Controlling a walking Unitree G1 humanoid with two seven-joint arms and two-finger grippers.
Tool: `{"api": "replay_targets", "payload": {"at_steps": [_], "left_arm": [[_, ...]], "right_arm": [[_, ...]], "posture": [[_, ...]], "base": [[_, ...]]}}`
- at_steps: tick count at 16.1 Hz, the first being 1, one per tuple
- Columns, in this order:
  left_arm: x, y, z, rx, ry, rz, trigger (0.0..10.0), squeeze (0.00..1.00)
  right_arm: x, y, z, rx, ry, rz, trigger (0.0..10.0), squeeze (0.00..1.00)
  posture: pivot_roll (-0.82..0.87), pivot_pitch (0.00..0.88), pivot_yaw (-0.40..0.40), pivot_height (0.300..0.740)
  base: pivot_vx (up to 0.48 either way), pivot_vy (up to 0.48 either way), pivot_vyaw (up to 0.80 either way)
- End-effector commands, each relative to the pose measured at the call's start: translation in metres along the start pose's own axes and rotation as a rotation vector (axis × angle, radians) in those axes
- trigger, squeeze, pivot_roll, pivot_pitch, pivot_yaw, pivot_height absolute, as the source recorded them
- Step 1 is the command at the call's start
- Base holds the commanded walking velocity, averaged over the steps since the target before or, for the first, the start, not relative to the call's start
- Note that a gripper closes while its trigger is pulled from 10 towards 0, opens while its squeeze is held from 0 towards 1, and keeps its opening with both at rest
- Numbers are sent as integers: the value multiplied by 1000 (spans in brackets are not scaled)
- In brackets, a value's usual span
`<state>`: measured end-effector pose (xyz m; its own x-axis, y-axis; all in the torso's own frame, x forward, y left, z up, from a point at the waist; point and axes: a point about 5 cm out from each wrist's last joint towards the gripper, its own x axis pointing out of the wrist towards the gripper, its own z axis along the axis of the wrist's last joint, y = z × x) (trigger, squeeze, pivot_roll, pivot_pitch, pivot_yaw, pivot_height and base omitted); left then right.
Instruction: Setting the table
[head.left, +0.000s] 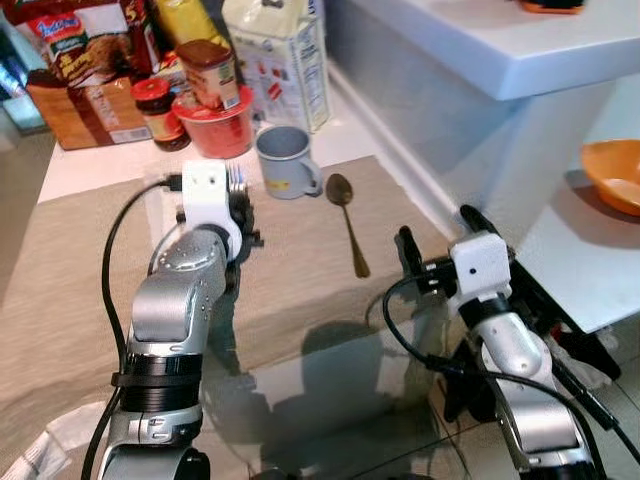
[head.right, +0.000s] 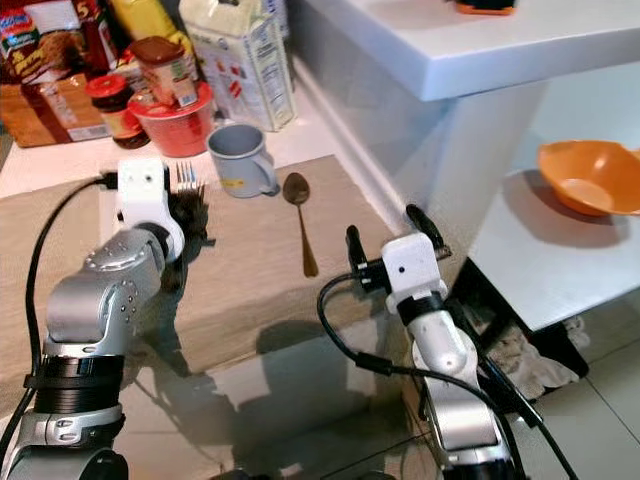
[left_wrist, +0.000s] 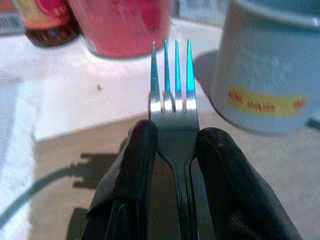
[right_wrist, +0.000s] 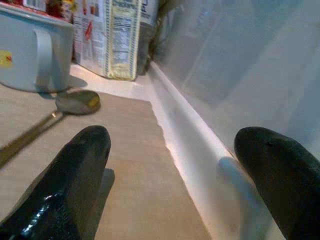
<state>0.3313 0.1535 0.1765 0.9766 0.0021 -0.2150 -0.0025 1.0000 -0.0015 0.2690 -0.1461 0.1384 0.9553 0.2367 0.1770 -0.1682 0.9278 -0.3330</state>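
The fork (left_wrist: 174, 107) is clamped between the two black fingers of the left gripper (left_wrist: 175, 150), tines pointing forward past the fingertips toward the top of the left wrist view. In the left eye view the same tines (head.left: 236, 180) show just to the right of the white wrist block, left of centre. The fork's long axis runs along the fingers, roughly parallel to the spoon (head.left: 346, 232).

The spoon lies flat on the beige placemat (head.left: 300, 290) in mid-frame, bowl toward the top, handle toward the bottom. The grey mug (head.left: 284, 160) stands just beyond the spoon's bowl, up and to its left.

Key relation: the free strip of placemat where the fork would presumably be laid sits directly below and ahead of the left gripper, left of the mug and well apart from the spoon. The left arm is clearly nearer to that spot. A lowering with the handle kept parallel to the spoon is judged to be what is called for.

The right gripper (head.left: 436, 240) is spread wide and holds nothing; it hovers at the placemat's right edge, beside the white wall ledge (right_wrist: 190, 145).

The fork's handle shows between the fingers. Height above the mat cannot be judged well; probably close. The orange bowl (head.left: 614, 172) is cut off at the right frame edge.
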Motion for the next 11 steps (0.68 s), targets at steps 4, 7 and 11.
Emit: {"api": "replay_targets", "payload": {"at_steps": [4,7,11], "left_arm": [[-8,2,30,72,-260,-43,0,0],[-15,7,29,64,-313,-47,0,0],[-32,26,21,100,-396,6,0,0]], "right_arm": [[1,1,-7,7,15,9,10000,0],[0,2,-7,5,10,16,10000,0],[-2,2,-9,4,8,17,10000,0]], "posture": [[-93,0,64,740],[-89,0,61,740],[-80,0,57,740]], "base": [[0,0,0],[0,0,0],[0,0,0]]}}
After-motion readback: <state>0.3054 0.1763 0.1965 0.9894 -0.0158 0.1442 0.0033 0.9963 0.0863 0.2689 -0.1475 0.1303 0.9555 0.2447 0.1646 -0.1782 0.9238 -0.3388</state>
